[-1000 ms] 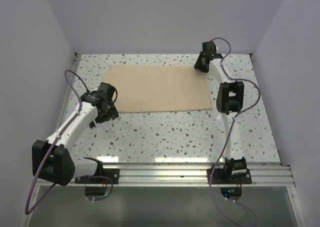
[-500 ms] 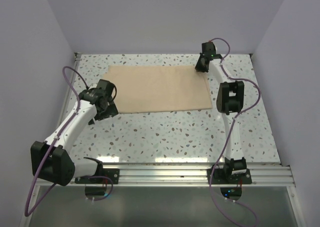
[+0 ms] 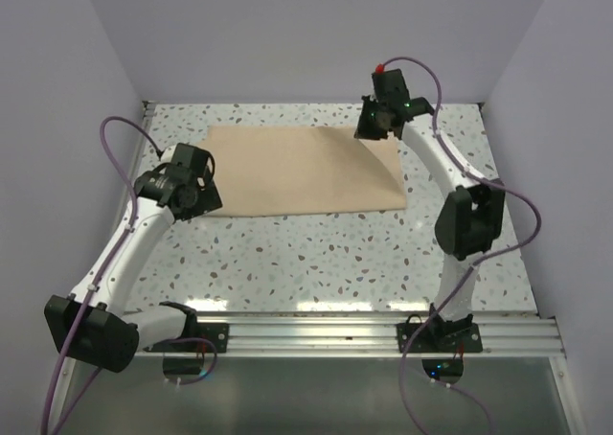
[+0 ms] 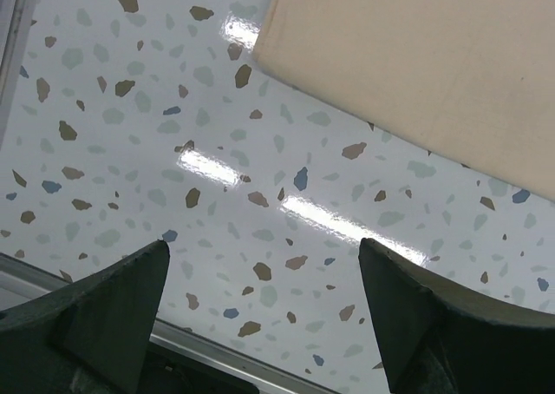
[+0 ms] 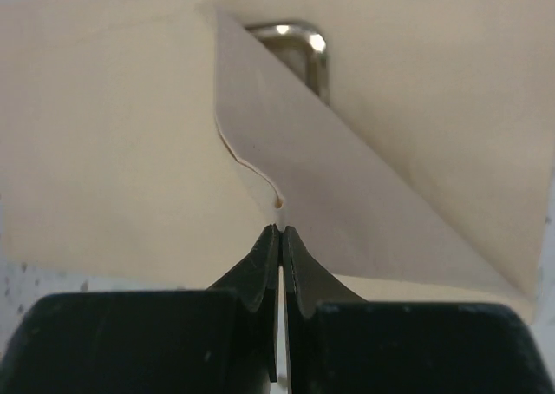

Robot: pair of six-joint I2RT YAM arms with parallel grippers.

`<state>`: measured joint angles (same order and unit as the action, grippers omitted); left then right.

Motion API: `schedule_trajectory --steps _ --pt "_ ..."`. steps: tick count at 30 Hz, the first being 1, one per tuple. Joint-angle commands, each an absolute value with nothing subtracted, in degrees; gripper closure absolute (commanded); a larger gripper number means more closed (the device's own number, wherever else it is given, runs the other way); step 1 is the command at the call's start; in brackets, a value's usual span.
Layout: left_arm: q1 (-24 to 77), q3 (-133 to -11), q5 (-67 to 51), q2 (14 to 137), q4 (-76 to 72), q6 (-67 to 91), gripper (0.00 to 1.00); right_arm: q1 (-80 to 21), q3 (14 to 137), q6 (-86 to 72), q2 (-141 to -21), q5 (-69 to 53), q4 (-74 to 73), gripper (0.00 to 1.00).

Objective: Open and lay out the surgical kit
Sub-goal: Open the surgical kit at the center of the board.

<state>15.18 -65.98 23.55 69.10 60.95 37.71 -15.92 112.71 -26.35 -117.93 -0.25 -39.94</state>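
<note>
The surgical kit's tan cloth wrap lies spread flat on the speckled table. My right gripper is at the wrap's far right corner. In the right wrist view that gripper is shut on the cloth's edge, and the raised flap folds back. Behind the flap a rounded corner of the shiny steel tray shows. My left gripper hovers by the wrap's near left corner. It stands open over bare table, the cloth lying beyond its fingers. No instruments are in view.
An aluminium rail carrying both arm bases runs along the near edge. A metal strip borders the table on the left. Pale walls close in the left, far and right sides. Terrazzo surface lies between the cloth and the rail.
My right gripper has shut on the cloth's far right corner and lifted it, moving slightly left. The left arm has swung a little to the left and further out.
</note>
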Motion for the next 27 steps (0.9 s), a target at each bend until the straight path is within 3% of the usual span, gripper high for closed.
schedule_trajectory --steps 1,5,8,10,14,19,20,21,22,27 --pt "15.2 -69.9 25.7 66.8 60.5 36.4 0.05 -22.0 101.4 -25.5 -101.8 -5.2 -46.1 1.00" --pt "15.2 -72.4 25.6 66.6 60.5 38.1 0.06 -25.8 75.8 -29.6 -81.0 -7.9 -47.8 1.00" --pt "15.3 -75.9 25.2 67.5 62.5 39.8 0.07 -26.6 64.3 -32.9 -61.8 -10.0 -54.6 1.00" --pt "15.2 -78.1 25.1 67.2 63.0 40.8 0.07 -26.6 61.4 -34.2 -48.5 -9.3 -62.9 1.00" --pt "15.2 -84.4 26.1 67.8 65.6 43.9 0.07 -26.6 59.9 -36.8 -34.3 -7.7 -76.8 1.00" --pt "15.2 -86.2 23.1 67.3 67.3 47.3 0.08 -26.6 57.5 -36.8 -26.4 -10.2 -87.2 1.00" --pt "15.3 -86.0 22.4 67.2 67.5 48.2 0.08 -26.6 57.2 -36.7 -25.4 -10.2 -88.5 0.48" --pt "15.2 -85.5 22.1 66.8 67.6 48.7 0.09 -26.5 57.1 -36.3 -25.2 -9.8 -89.9 0.10" --pt "15.3 -84.8 21.9 66.2 67.6 49.0 0.09 -26.6 57.0 -36.0 -25.0 -10.1 -91.0 0.02" --pt "15.3 -77.3 21.4 64.3 64.1 49.1 0.09 -26.5 61.7 -36.8 -27.6 -7.1 -90.2 0.02"
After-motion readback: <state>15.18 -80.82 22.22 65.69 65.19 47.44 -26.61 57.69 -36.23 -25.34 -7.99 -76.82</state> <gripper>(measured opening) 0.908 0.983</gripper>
